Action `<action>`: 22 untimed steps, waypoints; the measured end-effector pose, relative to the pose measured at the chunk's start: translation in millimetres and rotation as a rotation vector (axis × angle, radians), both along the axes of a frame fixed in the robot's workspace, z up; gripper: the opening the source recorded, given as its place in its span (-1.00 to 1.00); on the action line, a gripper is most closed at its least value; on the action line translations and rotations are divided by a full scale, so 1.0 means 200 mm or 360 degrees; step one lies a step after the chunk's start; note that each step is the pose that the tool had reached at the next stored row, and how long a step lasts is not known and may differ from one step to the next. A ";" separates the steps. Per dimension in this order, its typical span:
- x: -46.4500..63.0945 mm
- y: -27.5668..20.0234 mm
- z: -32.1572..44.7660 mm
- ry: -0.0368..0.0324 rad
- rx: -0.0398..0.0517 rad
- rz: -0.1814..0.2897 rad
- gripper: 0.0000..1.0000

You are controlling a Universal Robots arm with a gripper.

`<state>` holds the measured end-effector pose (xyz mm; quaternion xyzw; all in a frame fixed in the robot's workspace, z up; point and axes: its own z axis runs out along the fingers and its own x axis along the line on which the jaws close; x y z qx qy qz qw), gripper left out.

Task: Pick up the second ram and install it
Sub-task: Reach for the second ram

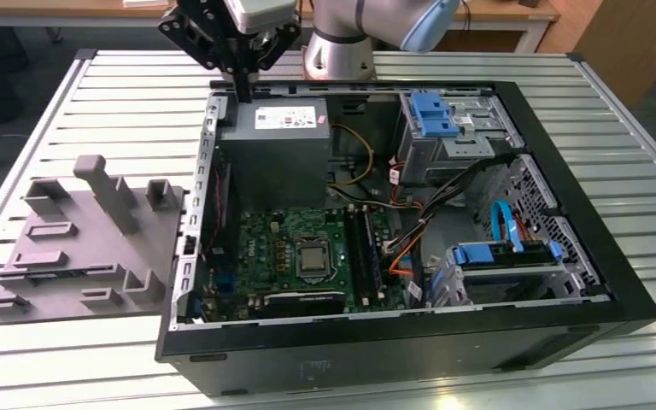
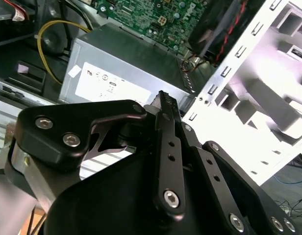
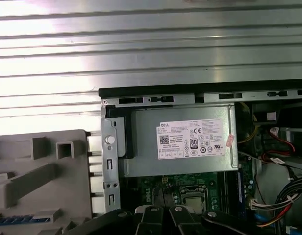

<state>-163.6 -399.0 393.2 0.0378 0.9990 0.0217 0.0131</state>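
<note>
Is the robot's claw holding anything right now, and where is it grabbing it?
Nothing, it seems. The gripper hangs near the grey power-supply box, shut, with no stick in it.

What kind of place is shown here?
Probably a robotics lab or workshop: a robot arm stands at a slatted metal table bearing an open computer case, with wooden desks behind.

A white label [image 3: 191, 139] lies on the grey power-supply box [image 3: 141, 152], bearing rows of fine print, a square code and round marks. In the exterior view it sits high, toward the exterior view's left. A small pink sticker [image 3: 229, 141] adjoins it.
</note>
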 end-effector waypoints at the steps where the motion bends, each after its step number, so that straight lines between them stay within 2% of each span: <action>1: -0.01 0.000 0.000 0.0000 0.0000 0.0000 -0.79; 22: -0.25 0.000 -0.001 0.0000 0.0000 0.0000 -0.79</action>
